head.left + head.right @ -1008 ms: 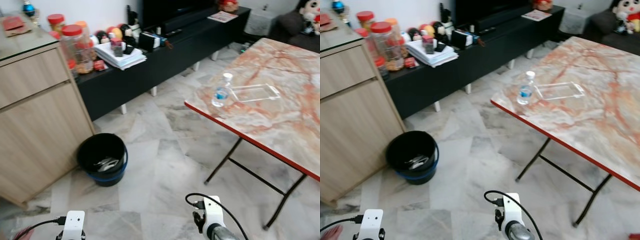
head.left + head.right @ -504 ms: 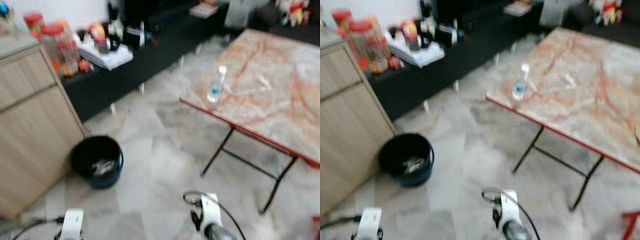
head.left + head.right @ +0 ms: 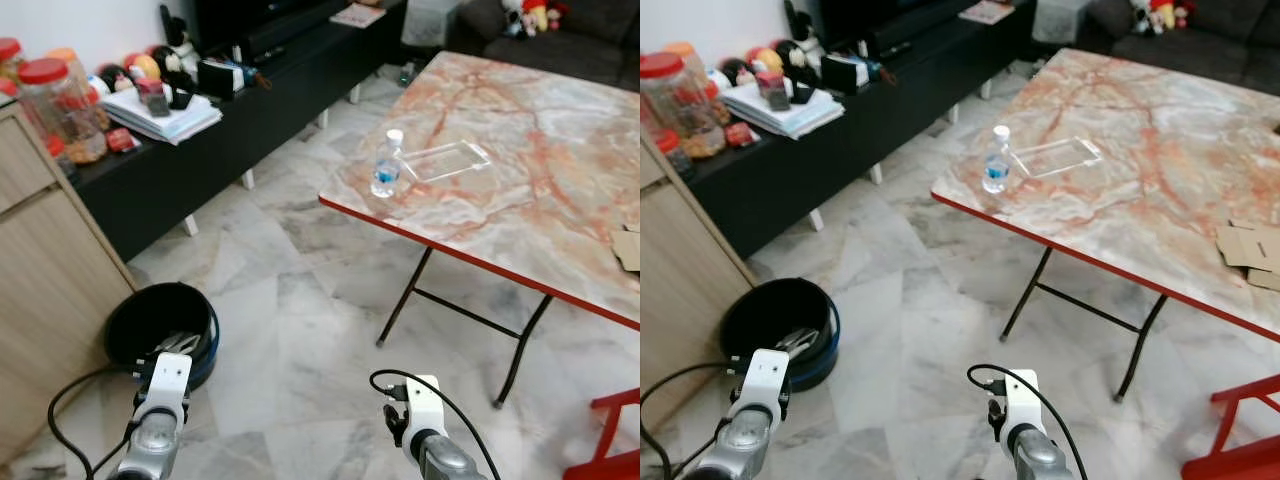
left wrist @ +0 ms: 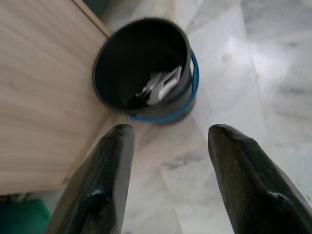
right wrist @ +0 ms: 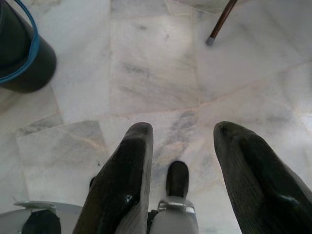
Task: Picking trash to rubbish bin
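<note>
A black rubbish bin [image 3: 160,322] with a blue band stands on the marble floor beside a wooden cabinet, with pale trash lying inside it [image 4: 161,84]. My left gripper [image 4: 170,130] hangs open and empty just above and short of the bin. My right gripper [image 5: 183,129] is open too, low over bare floor tiles, holding nothing. On the marble-topped folding table [image 3: 560,200] a small water bottle [image 3: 386,164] stands near the left edge, next to a clear plastic tray [image 3: 447,160]. Flat cardboard pieces [image 3: 1250,248] lie at the table's right side.
The wooden cabinet [image 3: 40,270] stands at the left. A long black bench [image 3: 200,130] along the wall carries jars, papers and small items. The table's thin black legs [image 3: 405,295] reach the floor. A red chair frame [image 3: 610,440] is at the lower right, a sofa at the back.
The camera has swung right, so the bin and cabinet sit further left in the picture. My left arm has risen toward the bin. The picture has sharpened after the blur.
</note>
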Robot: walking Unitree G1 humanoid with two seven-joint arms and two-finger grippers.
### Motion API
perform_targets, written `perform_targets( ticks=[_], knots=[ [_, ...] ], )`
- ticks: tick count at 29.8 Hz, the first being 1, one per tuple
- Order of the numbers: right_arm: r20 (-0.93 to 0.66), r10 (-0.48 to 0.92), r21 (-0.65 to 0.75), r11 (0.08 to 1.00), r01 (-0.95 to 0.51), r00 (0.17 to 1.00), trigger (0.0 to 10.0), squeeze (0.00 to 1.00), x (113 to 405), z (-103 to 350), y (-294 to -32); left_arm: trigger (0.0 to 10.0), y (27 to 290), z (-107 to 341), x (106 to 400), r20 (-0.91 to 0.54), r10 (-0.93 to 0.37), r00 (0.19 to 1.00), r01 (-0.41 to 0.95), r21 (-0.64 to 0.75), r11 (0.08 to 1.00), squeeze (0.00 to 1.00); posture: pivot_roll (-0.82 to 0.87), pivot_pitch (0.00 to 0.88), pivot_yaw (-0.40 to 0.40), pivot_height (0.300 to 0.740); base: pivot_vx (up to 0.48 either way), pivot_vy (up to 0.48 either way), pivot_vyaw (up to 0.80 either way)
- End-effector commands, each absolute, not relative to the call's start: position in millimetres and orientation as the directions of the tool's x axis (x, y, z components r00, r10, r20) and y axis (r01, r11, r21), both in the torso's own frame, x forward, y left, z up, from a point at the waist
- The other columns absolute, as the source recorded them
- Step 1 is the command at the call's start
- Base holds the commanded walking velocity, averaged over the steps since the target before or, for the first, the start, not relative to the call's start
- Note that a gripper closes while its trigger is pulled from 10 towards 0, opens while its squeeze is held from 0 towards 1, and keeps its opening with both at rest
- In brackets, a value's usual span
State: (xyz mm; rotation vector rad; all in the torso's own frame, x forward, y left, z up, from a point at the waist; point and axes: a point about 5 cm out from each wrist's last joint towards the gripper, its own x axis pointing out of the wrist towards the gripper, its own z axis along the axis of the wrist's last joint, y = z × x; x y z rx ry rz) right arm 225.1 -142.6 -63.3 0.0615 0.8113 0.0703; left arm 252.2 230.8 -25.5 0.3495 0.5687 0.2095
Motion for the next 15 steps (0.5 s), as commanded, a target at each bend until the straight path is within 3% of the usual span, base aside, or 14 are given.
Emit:
perform_targets(
  ticks=[1, 3, 10, 15],
  knots=[
    [-0.731, 0.075, 0.084, 0.996, -0.02, 0.678, 10.0, 0.0, 220.9, -65.9, -143.8, 10.0, 233.0, -36.1, 239.0, -0.537, 0.3, 0.788, -0.091, 0.38, 0.92, 0.0, 0.11, 0.11, -0.009, 0.74, 0.0, 0.48, 0.0],
    [-0.735, 0.069, 0.082, 0.997, -0.012, 0.675, 10.0, 0.0, 219.5, -66.8, -145.2, 10.0, 233.2, -37.3, 236.7, -0.537, 0.3, 0.789, -0.087, 0.385, 0.919, 0.0, 0.12, 0.113, -0.009, 0.74, 0.0, 0.337, 0.0],
    [-0.742, 0.059, 0.077, 0.997, -0.002, 0.668, 10.0, 0.0, 216.2, -68.8, -148.0, 10.0, 235.7, -40.5, 230.8, -0.544, 0.308, 0.78, -0.08, 0.401, 0.913, 0.0, 0.12, 0.118, -0.011, 0.74, 0.0, 0.0, -0.8],
    [-0.738, 0.056, 0.076, 0.997, 0.001, 0.673, 10.0, 0.0, 217.4, -68.0, -148.0, 10.0, 234.8, -38.2, 233.3, -0.527, 0.298, 0.796, -0.08, 0.397, 0.915, 0.0, 0.12, 0.12, -0.01, 0.74, 0.0, 0.0, 0.0]
  ],
)
